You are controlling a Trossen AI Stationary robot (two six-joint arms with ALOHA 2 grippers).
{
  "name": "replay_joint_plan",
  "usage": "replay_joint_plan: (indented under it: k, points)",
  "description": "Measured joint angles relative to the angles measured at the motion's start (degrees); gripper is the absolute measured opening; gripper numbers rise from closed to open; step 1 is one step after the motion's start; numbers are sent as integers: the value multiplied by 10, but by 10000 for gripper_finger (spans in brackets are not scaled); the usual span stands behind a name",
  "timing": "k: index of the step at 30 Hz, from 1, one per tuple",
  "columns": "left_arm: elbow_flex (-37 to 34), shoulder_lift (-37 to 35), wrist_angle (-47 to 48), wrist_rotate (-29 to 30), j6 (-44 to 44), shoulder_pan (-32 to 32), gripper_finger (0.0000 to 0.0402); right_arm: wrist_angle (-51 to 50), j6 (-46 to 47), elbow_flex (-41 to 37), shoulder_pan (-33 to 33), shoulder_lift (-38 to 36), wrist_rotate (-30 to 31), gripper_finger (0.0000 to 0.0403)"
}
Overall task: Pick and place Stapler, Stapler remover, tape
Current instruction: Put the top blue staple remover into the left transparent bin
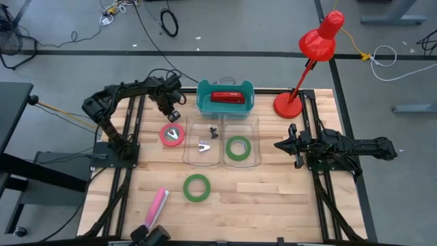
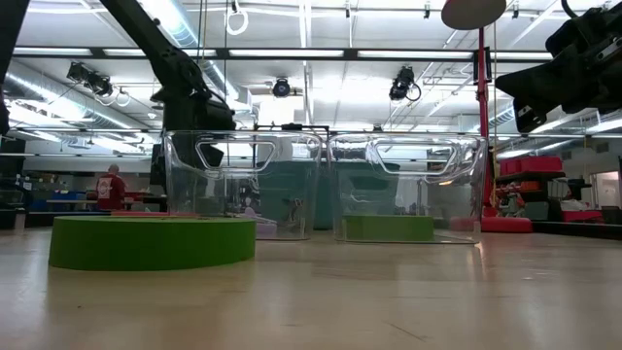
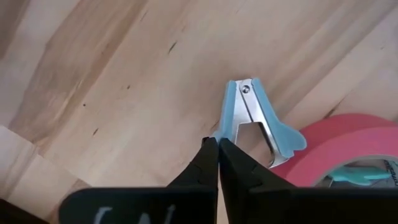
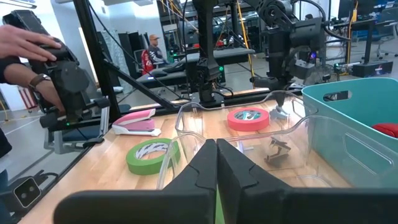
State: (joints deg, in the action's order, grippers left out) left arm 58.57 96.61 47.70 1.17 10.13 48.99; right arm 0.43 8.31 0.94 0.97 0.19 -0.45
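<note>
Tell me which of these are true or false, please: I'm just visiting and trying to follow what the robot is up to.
1. The left gripper holds a blue staple remover. True.
2. A red stapler lies in the teal bin. True.
3. Both green tape rolls sit inside clear bins. False: one does; the other lies on the table.
4. The pink stapler is in the teal bin. False: it lies on the table.

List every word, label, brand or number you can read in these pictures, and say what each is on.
No text can be read.
White marks on the left gripper: cut off by the picture's edge, unreadable.
Dark print inside the red tape roll: too small to read.
Print inside the green tape roll: too blurred to read.
</note>
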Motion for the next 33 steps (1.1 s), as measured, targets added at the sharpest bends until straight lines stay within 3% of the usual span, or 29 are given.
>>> replay_joint_plan:
  k: [20, 27, 33]
  points:
    - [-1, -119, 7, 1, -5, -4, 0, 0, 0, 0, 0, 0, 0, 6]
    - [-1, -185, -5, -71, -5, -17, 0, 0, 0, 0, 0, 0, 0, 6]
    - [-1, -224, -12, -77, -5, -37, 0, 0, 0, 0, 0, 0, 0, 6]
